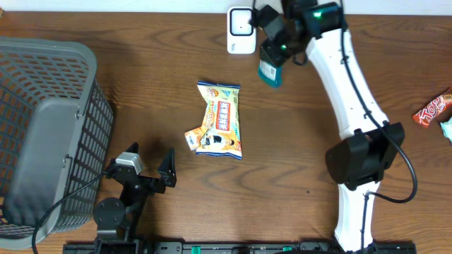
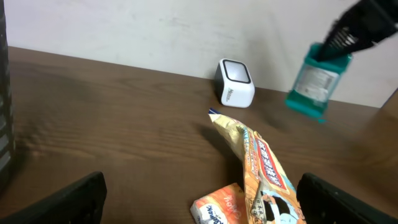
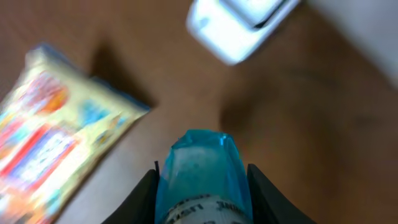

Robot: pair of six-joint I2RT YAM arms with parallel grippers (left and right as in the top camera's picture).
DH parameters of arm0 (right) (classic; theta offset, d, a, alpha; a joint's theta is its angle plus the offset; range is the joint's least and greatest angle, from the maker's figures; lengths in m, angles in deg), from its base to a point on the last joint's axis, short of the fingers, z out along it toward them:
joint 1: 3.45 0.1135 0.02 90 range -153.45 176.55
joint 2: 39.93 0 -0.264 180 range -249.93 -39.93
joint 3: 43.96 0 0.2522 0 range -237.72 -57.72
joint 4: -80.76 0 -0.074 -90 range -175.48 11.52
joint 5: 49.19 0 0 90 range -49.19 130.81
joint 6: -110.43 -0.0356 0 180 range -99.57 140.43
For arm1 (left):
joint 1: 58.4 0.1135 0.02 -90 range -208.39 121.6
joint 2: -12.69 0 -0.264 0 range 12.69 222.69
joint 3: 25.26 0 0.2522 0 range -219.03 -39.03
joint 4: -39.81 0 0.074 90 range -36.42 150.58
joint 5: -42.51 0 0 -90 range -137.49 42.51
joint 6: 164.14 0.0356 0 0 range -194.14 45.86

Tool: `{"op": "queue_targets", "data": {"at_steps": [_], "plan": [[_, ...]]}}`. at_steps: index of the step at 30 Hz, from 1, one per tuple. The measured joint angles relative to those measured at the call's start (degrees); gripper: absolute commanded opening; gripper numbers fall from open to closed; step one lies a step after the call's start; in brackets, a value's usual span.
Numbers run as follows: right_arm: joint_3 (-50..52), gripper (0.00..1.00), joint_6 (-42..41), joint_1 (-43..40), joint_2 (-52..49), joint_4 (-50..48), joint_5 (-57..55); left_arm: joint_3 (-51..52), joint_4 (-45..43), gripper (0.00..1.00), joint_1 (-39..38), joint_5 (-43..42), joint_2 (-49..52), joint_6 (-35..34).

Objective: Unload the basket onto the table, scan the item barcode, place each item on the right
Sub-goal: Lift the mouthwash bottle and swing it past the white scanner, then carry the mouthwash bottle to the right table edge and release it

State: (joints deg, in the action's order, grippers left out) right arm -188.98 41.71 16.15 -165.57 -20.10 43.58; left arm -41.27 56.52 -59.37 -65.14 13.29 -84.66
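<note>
At table's (image 1: pixel 141 63) far edge: right pincer (image 1: pixel 271 60) clamped on small teal plastic packet (image 1: pixel 269 75), held off the wood just beside white box-shaped barcode scanner (image 1: pixel 241 29). Yellow printed snack bag (image 1: pixel 221 118) mid-table. Left pincer (image 1: pixel 148 164) spread apart, empty, near edge, beside grey mesh basket (image 1: pixel 92 141).

A brown wood table (image 1: pixel 296 141) by a white wall (image 2: pixel 124 28).
The table fills the view from above, with dark wavy lines in the wood. The plain white wall runs along its far edge at 12 o'clock.
</note>
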Motion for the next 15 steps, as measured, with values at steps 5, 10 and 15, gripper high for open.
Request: {"op": "queue_targets", "data": {"at_steps": [5, 10, 15], "plan": [[0.1, 0.02, -4.2, 3.0, -0.1, -9.5, -16.8, 0.0, 0.0, 0.98, 0.0, 0.0, 0.0, 0.0], [0.1, 0.02, -5.9, 5.4, -1.4, -17.2, -28.0, 0.0, 0.0, 0.98, 0.0, 0.0, 0.0, 0.0], [0.1, 0.01, -4.8, 8.2, -6.2, -28.8, -38.2, 0.0, 0.0, 0.98, 0.0, 0.0, 0.0, 0.0]]}}
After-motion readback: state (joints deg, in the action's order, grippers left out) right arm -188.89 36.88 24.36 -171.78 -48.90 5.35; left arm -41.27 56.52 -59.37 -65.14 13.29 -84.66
